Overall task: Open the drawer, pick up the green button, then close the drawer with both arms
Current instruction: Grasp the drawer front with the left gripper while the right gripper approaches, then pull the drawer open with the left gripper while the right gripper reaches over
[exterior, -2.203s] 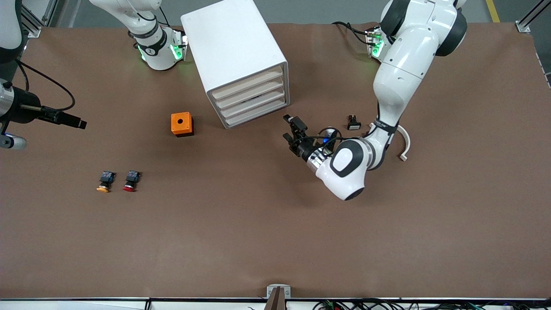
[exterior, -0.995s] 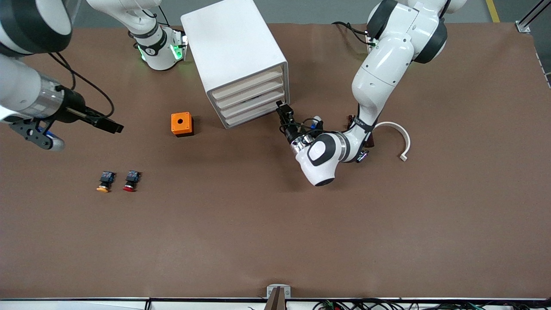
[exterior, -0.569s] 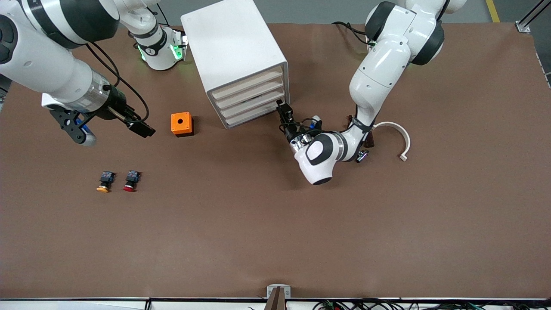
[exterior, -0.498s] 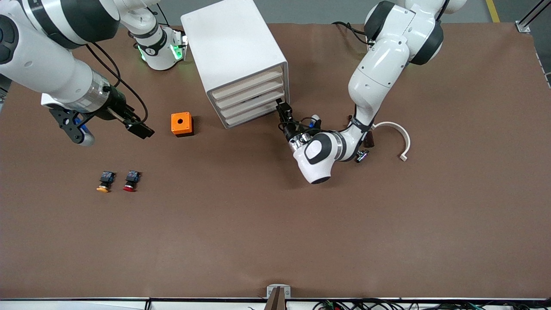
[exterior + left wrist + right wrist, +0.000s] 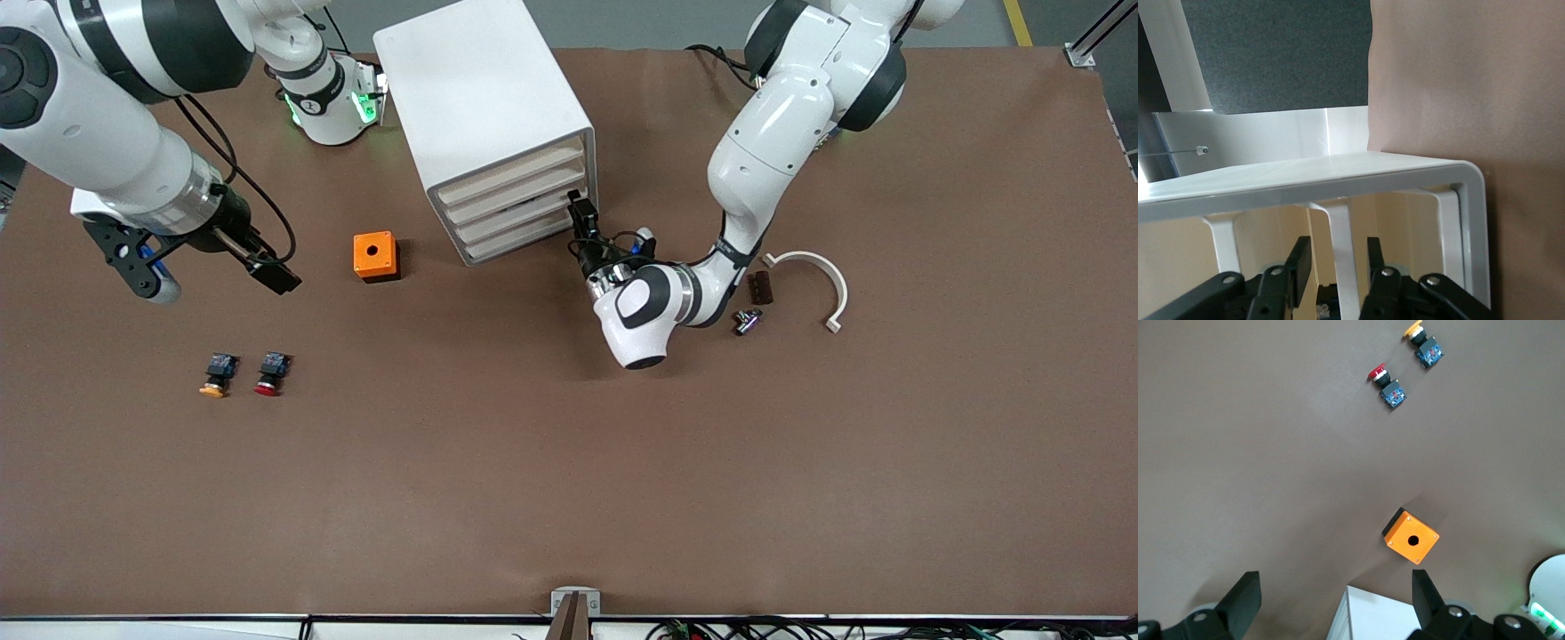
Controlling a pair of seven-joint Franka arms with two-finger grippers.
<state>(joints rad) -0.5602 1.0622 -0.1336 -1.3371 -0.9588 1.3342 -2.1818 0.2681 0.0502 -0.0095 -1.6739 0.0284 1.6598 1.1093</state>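
White drawer cabinet: left gripper at its front, jaws part-open straddling a drawer handle, not clamped. Right gripper spread wide, empty, over the table toward the right arm's end from it. Cannot tell where the green button is.

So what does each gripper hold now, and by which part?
The left gripper straddles a front bar of the drawer cabinet; no firm grip shows. The right gripper holds nothing.

The drawer cabinet is set between the arms' bases, with the box beside it toward the right arm's end, two push buttons nearer the camera than that box, and a curved piece toward the left arm's end.
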